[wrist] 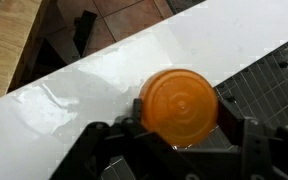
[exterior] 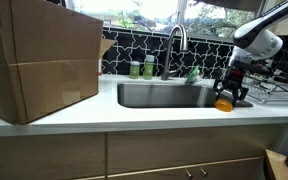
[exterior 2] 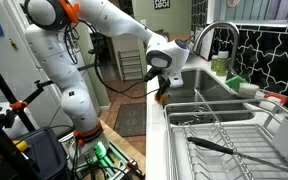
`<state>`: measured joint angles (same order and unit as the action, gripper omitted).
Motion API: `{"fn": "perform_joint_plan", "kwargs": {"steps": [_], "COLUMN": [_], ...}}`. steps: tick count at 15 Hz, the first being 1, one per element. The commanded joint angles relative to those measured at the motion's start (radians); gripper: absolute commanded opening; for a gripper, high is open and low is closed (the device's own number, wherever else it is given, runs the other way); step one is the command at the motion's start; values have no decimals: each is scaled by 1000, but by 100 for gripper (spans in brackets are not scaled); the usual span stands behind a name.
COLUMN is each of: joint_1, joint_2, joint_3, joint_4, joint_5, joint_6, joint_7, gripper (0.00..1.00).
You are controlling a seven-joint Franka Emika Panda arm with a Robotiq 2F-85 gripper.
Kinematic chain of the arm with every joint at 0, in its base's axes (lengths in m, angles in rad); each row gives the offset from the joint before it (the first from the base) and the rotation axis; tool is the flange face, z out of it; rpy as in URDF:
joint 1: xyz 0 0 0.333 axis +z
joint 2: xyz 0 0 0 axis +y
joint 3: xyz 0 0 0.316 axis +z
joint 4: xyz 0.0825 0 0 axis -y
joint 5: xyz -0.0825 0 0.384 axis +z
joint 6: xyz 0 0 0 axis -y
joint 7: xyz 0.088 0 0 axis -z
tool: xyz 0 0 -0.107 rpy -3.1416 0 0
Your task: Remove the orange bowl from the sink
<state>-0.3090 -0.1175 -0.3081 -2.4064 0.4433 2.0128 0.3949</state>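
1 orange bowl [wrist: 180,108] is sitting on the counter [wrist: 84,90] beside the sink [exterior: 164,96]; the gripper [wrist: 179,138] is straddling it, jaws closed on it.

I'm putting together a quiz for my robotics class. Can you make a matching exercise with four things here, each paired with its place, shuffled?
1 cardboard box
2 orange bowl
3 faucet
4 dish rack

A rises behind the sink
B on the white counter, under the gripper
C silver wire, beside the bowl
D across the sink from the bowl

Pairs: 1-D, 2-B, 3-A, 4-C
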Motion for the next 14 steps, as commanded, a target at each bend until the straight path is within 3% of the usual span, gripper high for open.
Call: {"fn": "perform_joint_plan", "kwargs": {"steps": [1, 4, 14], "joint_1": [-4, -2, 0], "joint_2": [24, 20, -5], "joint_3": [1, 4, 14], "joint_4": [12, 10, 3], "joint_5": [7, 4, -2], "joint_6": [-19, -20, 2], "joint_7": [17, 23, 7], "gripper": [71, 97, 100]}}
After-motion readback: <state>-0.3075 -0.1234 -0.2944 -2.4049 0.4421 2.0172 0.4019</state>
